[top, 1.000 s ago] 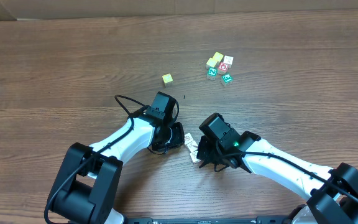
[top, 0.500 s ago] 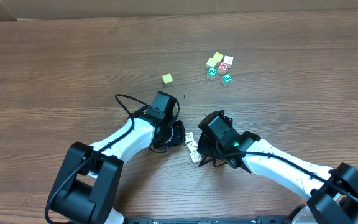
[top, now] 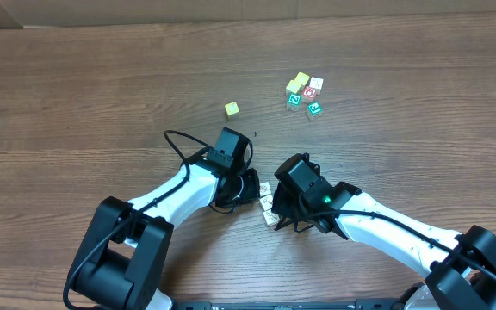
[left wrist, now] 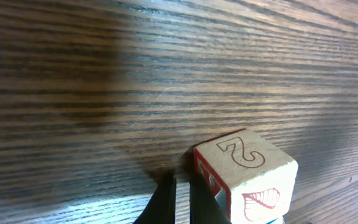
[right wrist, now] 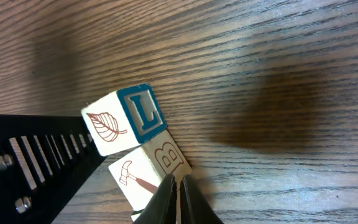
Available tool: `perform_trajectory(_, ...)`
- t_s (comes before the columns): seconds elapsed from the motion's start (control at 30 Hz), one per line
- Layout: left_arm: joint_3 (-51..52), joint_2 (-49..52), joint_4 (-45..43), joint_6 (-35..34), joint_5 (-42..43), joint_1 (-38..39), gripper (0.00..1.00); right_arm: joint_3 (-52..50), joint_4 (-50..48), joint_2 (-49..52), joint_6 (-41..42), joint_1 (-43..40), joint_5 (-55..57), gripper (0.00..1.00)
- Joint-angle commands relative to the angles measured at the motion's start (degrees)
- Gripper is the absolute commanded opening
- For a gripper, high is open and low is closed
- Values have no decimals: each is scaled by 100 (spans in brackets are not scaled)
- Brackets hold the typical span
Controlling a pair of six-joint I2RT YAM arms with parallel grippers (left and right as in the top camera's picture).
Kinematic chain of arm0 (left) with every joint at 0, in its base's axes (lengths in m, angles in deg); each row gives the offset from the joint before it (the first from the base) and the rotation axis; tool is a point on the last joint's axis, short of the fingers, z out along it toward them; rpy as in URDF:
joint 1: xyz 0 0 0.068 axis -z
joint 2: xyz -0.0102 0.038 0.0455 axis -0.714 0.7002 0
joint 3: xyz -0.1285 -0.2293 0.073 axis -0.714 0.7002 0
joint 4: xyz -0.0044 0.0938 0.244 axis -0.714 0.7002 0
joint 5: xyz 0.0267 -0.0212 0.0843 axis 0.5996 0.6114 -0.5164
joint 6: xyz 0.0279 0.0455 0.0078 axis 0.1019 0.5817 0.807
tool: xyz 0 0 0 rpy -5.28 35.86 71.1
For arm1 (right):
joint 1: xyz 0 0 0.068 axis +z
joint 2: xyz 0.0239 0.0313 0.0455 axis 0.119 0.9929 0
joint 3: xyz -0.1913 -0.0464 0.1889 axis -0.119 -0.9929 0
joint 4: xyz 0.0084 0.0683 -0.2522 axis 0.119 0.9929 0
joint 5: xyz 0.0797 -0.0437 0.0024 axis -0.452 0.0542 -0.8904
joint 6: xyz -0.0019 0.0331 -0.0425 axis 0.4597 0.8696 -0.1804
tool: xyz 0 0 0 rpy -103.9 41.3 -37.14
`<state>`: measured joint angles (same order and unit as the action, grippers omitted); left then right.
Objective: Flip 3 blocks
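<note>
Overhead: three blocks (top: pixel 268 205) bunched on tabletop (top: pixel 102 103) between arms | left claw (left wrist: pixel 182 199) closed, empty, beside 2-block (left wrist: pixel 247 168) | right claw (right wrist: pixel 178 191) closed, empty, tip at B-block (right wrist: pixel 146 171) | flips done unclear, guess midway, more flipping left

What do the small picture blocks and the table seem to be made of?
The blocks look like pale wood: matte cream faces with printed drawings and letters. The table shows dark, streaky wood grain with a slight sheen; it could be solid wood, veneer or laminate.
</note>
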<state>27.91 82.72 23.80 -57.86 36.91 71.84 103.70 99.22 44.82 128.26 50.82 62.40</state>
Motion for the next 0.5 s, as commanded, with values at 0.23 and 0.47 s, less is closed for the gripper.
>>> perform_trajectory(0.23,125,131,4,-79,-129,37,4,-42,-28,20,28,164,-94,4)
perform_trajectory(0.47,125,131,9,-76,-146,37,4,-42,-31,20,28,164,466,7)
